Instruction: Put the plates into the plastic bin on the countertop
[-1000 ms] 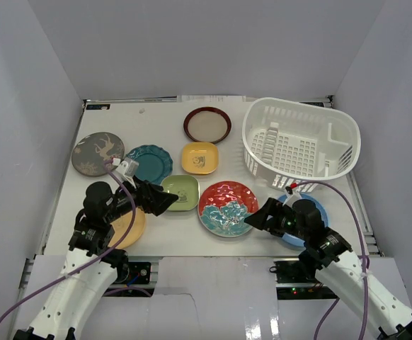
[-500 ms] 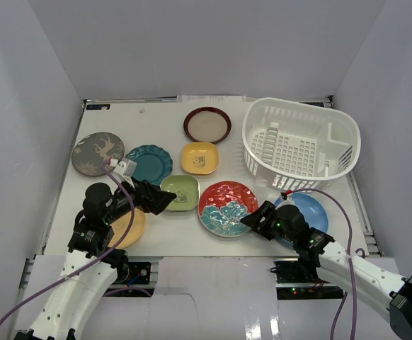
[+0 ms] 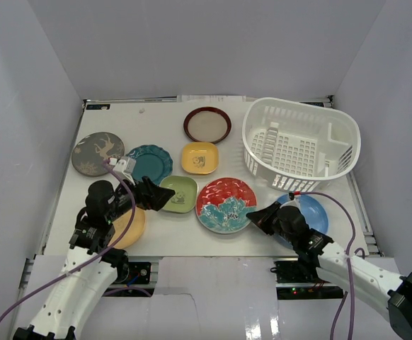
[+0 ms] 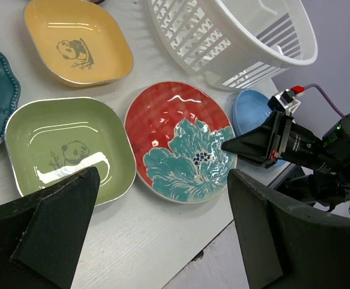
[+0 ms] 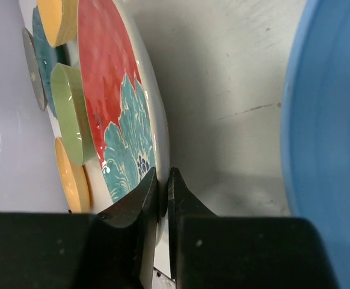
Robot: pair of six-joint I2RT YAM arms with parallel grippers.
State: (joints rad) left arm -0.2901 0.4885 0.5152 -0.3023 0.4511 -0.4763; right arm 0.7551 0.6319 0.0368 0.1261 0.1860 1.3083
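Right wrist view: red-blue wave plate [image 5: 112, 120] nipped at its rim.
Your right fingers [image 5: 144, 201] are narrowed onto that rim, the plate lying on the bench [image 3: 142, 127] between the green square dish [image 3: 180, 193] and the blue plate [image 3: 316, 211]. Hold the pinch firm, tip the rim up before you lift, then carry it over the wall of the plastic bin [image 3: 252, 142]. Your left fingers [image 4: 55, 217] gape wide above the green square dish; leave them parked.

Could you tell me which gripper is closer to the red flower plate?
Right. The right gripper pinches the red flower plate at its right rim; the left gripper hovers over the green square plate beside it.
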